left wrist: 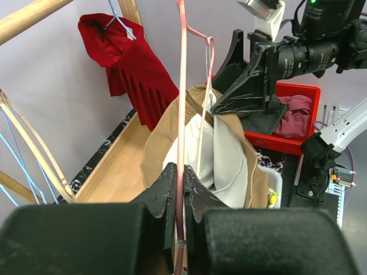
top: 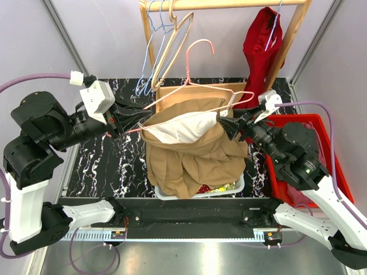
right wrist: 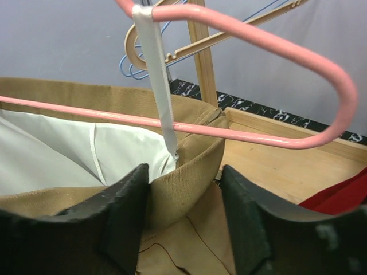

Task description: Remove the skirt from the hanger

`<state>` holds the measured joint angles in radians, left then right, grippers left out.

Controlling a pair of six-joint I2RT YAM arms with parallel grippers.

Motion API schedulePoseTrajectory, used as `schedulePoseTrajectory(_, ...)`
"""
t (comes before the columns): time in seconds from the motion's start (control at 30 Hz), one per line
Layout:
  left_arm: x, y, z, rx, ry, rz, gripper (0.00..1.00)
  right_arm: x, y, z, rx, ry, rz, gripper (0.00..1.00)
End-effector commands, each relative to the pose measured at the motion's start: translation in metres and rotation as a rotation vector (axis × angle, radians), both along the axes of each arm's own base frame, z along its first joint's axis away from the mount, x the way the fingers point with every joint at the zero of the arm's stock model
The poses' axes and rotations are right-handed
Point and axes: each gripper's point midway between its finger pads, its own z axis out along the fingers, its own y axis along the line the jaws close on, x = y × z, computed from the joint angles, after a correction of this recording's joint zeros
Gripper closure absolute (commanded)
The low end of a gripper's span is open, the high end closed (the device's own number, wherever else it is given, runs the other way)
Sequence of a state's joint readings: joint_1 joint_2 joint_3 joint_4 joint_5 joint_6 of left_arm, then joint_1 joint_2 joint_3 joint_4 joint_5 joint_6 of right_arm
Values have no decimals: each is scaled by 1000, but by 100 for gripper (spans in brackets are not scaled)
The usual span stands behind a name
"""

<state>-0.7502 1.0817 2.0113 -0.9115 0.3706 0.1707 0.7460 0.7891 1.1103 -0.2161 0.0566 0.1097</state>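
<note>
Tan fabric skirt (top: 195, 149) on a pink wire hanger (left wrist: 182, 86) is being held with waistband lying left to right, hem drooping over a white basket (top: 229, 188) on the black marbled table (top: 103, 166). Wire is being pinched by left gripper (left wrist: 180, 172); waistband is being straddled by right gripper (right wrist: 183, 172), jaws apart.

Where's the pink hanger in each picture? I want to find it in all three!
Top external: the pink hanger is in the middle, with its hook pointing up.
Left wrist: the hanger is a thin pink line up the centre, pinched between the left fingers.
Right wrist: the hanger is a pink loop across the top and right.
Shared landmark: the brown skirt with its white lining.
</note>
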Motion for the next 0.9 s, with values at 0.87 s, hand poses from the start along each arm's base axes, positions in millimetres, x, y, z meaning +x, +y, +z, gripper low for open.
schedulePoseTrajectory(0.87,8,25,-30,125,-227,81,100,-19,-96,92,-27,-187,-316,81)
